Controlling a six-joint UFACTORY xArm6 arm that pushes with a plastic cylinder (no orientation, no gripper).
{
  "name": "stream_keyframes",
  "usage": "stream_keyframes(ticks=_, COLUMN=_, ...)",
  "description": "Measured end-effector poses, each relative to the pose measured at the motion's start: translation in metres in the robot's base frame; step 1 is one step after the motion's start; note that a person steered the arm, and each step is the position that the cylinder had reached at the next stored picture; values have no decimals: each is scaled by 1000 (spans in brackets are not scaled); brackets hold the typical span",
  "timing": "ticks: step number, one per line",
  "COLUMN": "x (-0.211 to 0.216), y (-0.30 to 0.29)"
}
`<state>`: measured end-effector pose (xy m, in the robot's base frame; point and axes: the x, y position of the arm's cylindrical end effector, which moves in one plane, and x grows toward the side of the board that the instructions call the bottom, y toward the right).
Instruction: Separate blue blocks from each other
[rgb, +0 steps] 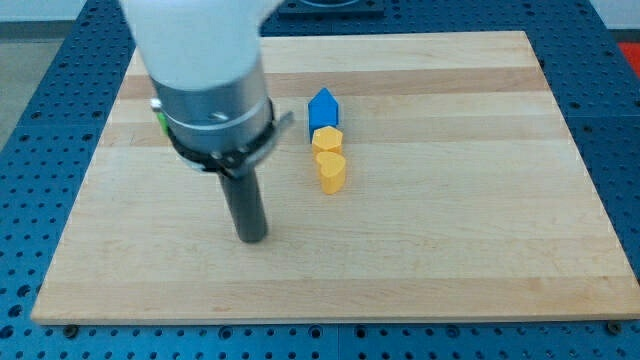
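One blue block (322, 108), shaped like a small house or arrow, stands near the middle of the wooden board (450, 200). Just below it, touching in a column, are a yellow hexagonal block (327, 139) and a yellow heart-shaped block (332, 171). My tip (252, 238) is the lower end of the dark rod, to the left of and below this column, apart from every block. No second blue block shows; the arm's body hides part of the board at the upper left.
A sliver of a green block (160, 119) shows at the left edge of the arm's grey body (215, 95). The board lies on a blue perforated table (40, 120).
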<state>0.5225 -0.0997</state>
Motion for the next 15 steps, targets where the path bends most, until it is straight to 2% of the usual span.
stream_keyframes(ticks=2, x=-179, y=-7)
stream_keyframes(ticks=3, x=-218, y=24)
stream_keyframes(ticks=4, x=-232, y=80)
stream_keyframes(ticks=5, x=-212, y=90)
stream_keyframes(ticks=7, x=-208, y=33)
stream_keyframes(ticks=8, x=-208, y=26)
stream_keyframes(ticks=12, x=-158, y=128)
stream_keyframes(ticks=14, x=-137, y=144)
stream_keyframes(ticks=15, x=-165, y=142)
